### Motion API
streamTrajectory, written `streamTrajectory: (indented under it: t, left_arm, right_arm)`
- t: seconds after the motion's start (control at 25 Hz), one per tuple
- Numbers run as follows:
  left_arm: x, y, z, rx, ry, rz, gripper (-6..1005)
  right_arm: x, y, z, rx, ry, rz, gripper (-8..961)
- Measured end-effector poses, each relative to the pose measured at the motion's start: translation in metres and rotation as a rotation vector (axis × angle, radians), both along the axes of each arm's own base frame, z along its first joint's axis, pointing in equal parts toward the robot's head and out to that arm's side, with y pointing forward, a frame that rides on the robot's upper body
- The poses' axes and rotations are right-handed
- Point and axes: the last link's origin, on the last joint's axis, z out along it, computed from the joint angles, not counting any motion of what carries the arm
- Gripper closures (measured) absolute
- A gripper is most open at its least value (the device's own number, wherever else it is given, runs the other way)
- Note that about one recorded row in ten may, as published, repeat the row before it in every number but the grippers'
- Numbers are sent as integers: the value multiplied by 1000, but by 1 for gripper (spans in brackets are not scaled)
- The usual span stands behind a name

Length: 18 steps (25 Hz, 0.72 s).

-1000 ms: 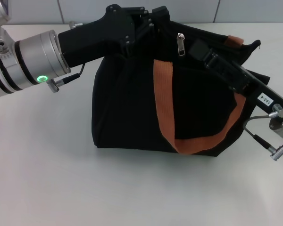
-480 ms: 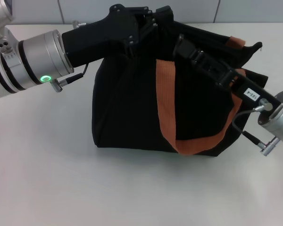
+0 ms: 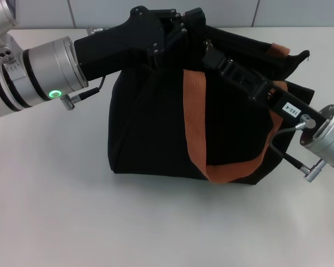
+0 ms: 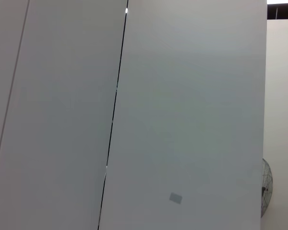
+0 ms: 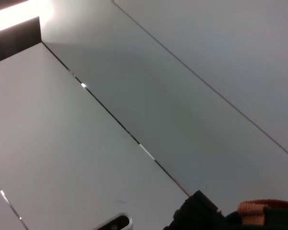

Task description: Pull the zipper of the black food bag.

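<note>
The black food bag (image 3: 150,122) stands on the white table in the head view, with an orange-brown strap handle (image 3: 193,122) hanging down its front. My left gripper (image 3: 183,25) is shut on the bag's raised top edge at its far left corner. My right gripper (image 3: 209,47) reaches in from the right and lies along the bag's top edge at the zip track. The zipper pull is at its fingertips. The right wrist view shows mostly wall panels and a bit of orange strap (image 5: 261,210). The left wrist view shows only wall.
The white table (image 3: 72,211) spreads in front and to the left of the bag. A tiled wall (image 3: 100,11) runs behind it. A second strap end (image 3: 277,49) lies at the bag's far right top. The right arm's cable (image 3: 284,156) hangs beside the bag's right side.
My right gripper has slid left along the bag's top edge and now has its fingertips at the silver zipper pull. My left gripper has barely moved.
</note>
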Motion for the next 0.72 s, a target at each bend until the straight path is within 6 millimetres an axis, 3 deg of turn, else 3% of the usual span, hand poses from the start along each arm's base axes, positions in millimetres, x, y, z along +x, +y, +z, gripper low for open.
streamTrajectory:
  t: [0.72]
  left_arm:
    - [1,-3,0,-10,-17,-5,962]
  right_arm:
    - [-2,2,-5,-20,-9,-4,746]
